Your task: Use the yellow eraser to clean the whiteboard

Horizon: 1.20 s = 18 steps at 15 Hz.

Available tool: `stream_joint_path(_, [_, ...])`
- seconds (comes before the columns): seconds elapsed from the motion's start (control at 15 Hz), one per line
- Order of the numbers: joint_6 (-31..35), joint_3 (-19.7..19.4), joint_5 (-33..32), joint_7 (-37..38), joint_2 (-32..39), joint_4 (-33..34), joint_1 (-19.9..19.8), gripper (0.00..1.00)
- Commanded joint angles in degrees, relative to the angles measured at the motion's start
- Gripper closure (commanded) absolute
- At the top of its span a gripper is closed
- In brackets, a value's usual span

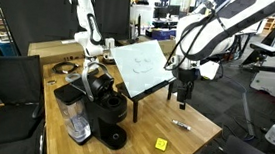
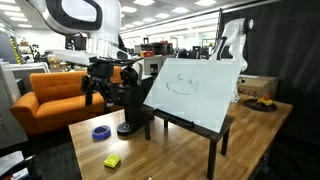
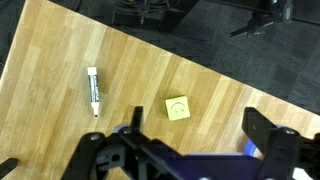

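The yellow eraser lies flat on the wooden table near its front edge, a small square with a face drawn on top. The whiteboard stands tilted on a black stand at the table's middle and carries faint marks. My gripper hangs open well above the table, beside the whiteboard, holding nothing. In the wrist view the eraser sits just ahead of the gap between my fingers, nearer the left finger.
A black and white marker pen lies on the table near the eraser. A black coffee machine stands next to the whiteboard. A blue tape roll rests near the table's edge. The table edge drops to dark floor.
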Motion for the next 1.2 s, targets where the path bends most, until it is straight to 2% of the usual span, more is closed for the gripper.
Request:
stream_joint_path(0.0, [7.2, 1.3, -1.4, -4.3, 5.1, -1.3, -0.7, 0.00])
stream_joint_path(0.47, [17.7, 3.5, -4.5, -9.8, 18.5, 0.8, -1.7, 0.00])
stream_joint_path(0.87, [26.2, 4.6, -10.4, -8.9, 27.9, 4.7, -2.6, 0.00])
stream_joint_path(1.13, [26.0, 5.1, -11.7, -6.6, 29.3, 5.9, -2.7, 0.00])
